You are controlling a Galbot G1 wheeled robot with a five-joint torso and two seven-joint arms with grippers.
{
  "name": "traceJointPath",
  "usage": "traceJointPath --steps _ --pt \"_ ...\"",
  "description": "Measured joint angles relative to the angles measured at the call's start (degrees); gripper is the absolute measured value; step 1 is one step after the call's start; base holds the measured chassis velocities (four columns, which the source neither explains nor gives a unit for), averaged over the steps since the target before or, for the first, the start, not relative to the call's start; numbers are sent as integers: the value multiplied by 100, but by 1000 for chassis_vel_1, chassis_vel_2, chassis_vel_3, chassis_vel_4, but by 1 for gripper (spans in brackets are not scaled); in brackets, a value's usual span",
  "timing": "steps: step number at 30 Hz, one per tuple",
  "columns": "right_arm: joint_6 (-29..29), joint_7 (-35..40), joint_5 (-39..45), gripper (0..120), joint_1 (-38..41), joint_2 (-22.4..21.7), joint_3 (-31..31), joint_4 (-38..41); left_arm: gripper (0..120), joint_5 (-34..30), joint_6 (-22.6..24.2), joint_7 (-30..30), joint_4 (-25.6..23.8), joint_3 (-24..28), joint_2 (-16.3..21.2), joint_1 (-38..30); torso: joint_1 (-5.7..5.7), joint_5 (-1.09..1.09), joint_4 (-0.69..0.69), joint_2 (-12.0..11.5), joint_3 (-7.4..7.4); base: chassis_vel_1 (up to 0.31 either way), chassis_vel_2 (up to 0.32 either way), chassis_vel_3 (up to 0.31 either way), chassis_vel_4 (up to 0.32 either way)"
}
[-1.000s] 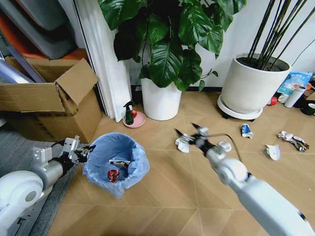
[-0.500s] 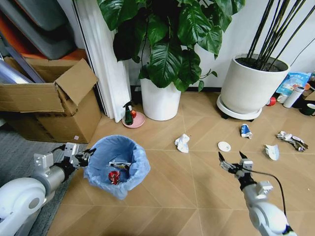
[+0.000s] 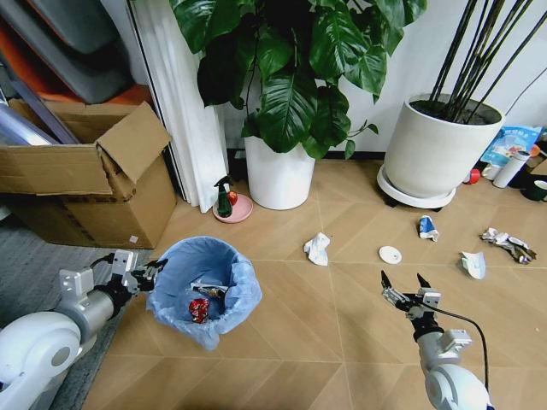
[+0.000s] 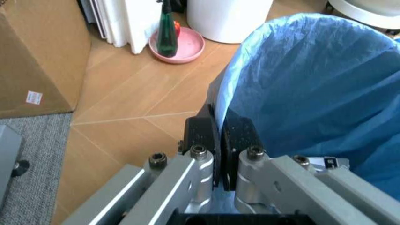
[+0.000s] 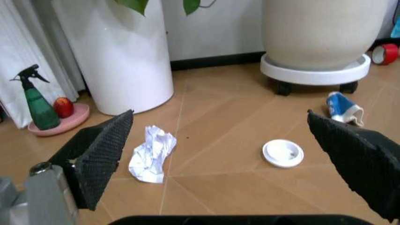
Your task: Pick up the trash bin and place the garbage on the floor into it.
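The trash bin (image 3: 205,286), black with a crinkly light-blue bag over its rim, stands on the floor (image 3: 299,342) at the left. My left gripper (image 3: 145,272) is shut on its near-left rim; the left wrist view shows the gripper (image 4: 218,129) pinching the blue bag (image 4: 312,84). A red wrapper (image 3: 198,307) lies inside. My right gripper (image 3: 400,286) hovers open over bare floor, its fingers (image 5: 100,157) wide apart. Garbage lies beyond it: crumpled white paper (image 3: 317,248) (image 5: 151,152), a white disc (image 3: 390,254) (image 5: 283,153), a blue-white wrapper (image 3: 427,227) (image 5: 342,108), a pale scrap (image 3: 473,264) and a dark crushed wrapper (image 3: 506,242).
A cardboard box (image 3: 94,175) stands at the left by a grey rug (image 3: 38,269). A white plant pot (image 3: 279,175) and a larger pot on a wheeled base (image 3: 436,154) stand at the back. A green spray bottle (image 3: 224,198) sits in a pink dish.
My right arm has drawn back from beside the crumpled paper and disc towards the lower right, its gripper staying open. The left gripper has kept its hold on the bin rim.
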Motion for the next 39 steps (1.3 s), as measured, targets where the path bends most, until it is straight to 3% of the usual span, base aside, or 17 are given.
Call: traceJointPath --steps 39 --pt "-49 -182 207 100 -28 72 21 -66 0 24 0 11 -35 63 23 9 0 0 0 -1 0 -28 31 30 -29"
